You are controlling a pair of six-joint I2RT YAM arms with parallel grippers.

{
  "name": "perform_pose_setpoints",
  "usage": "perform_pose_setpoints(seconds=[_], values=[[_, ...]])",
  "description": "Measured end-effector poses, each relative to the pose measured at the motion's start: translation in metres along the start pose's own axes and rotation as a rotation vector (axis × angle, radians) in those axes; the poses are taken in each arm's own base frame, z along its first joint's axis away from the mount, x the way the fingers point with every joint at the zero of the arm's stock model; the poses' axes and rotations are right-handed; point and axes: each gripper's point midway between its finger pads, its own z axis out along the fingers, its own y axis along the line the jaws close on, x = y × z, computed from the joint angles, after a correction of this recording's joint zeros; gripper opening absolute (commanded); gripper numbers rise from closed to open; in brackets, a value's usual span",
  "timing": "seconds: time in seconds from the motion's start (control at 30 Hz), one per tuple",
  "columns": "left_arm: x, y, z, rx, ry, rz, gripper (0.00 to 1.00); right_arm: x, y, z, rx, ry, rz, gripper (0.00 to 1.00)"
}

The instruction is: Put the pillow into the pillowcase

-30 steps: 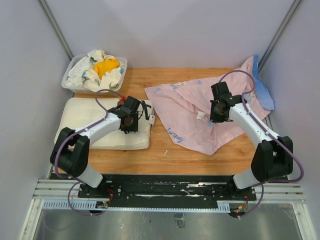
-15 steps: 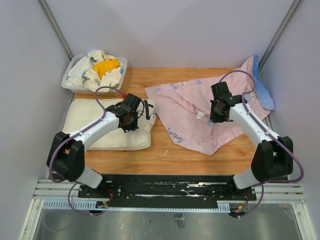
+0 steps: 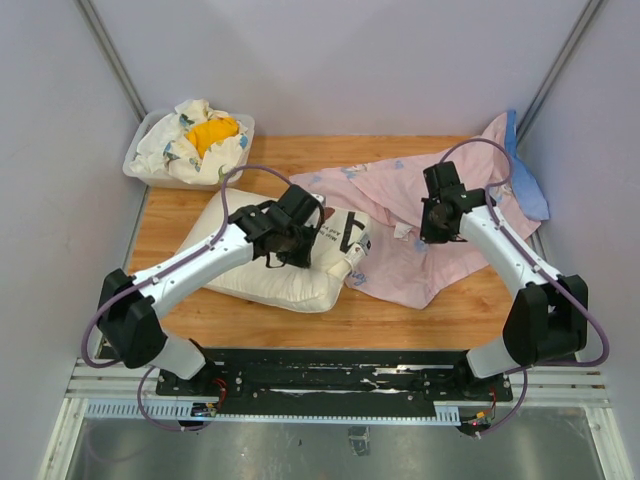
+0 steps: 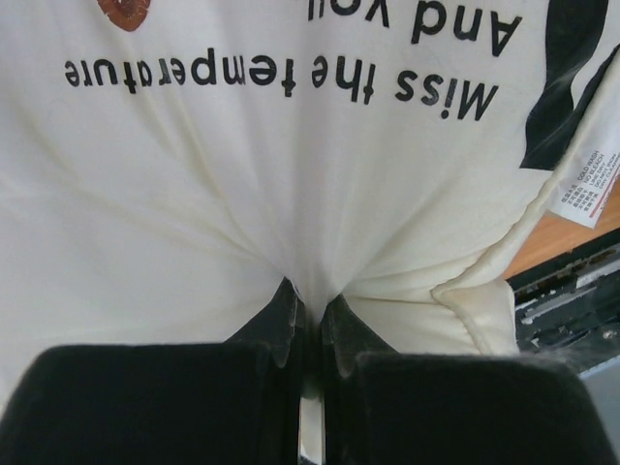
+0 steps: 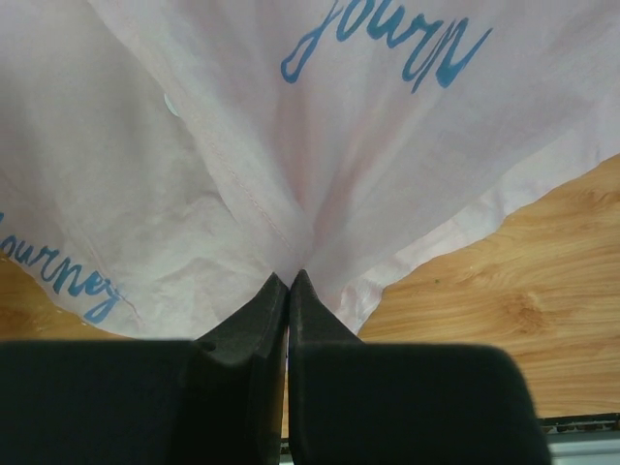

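Pillow (image 3: 262, 278), cream-white, lying slantwise on the wooden table (image 3: 240, 325). Left gripper (image 4: 308, 302) is closed on a fold of the pillow's top face near its right end. The fabric puckers into the narrow gap between the jaws, close to the black lettering. Large black print and sewn label (image 4: 586, 189) sit at the pillow's right edge. That edge overlaps the left border of the pillowcase (image 3: 390, 200), which spreads pink side up to the pillow's right. Right gripper (image 5: 289, 286), right of the pillow, pinches a ridge of pillowcase cloth, jaws nearly touching. Bare wood shows along the pillow's near edge and around its left end. Beyond the pillow's left end, apart from it, stands a bin (image 3: 135, 165) holding a white-and-yellow cloth bundle (image 3: 205, 135).
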Motion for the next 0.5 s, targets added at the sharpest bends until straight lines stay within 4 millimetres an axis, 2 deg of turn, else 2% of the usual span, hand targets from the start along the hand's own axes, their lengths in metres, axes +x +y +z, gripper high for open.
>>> perform_pose_setpoints(seconds=[0.1,0.27,0.4,0.5], values=[[0.005,-0.012,0.006,0.022,0.021,0.029,0.00,-0.005,0.002,-0.003,-0.007,-0.011,0.003,0.01],[0.010,-0.026,0.029,0.033,0.066,0.063,0.00,-0.013,0.005,-0.009,-0.019,-0.028,0.008,0.01],[0.004,-0.034,0.043,0.037,0.077,0.077,0.00,-0.015,0.006,-0.012,-0.024,-0.031,0.009,0.01],[-0.009,-0.042,0.048,0.045,0.065,0.084,0.00,-0.015,0.007,-0.013,-0.028,-0.030,0.009,0.01]])
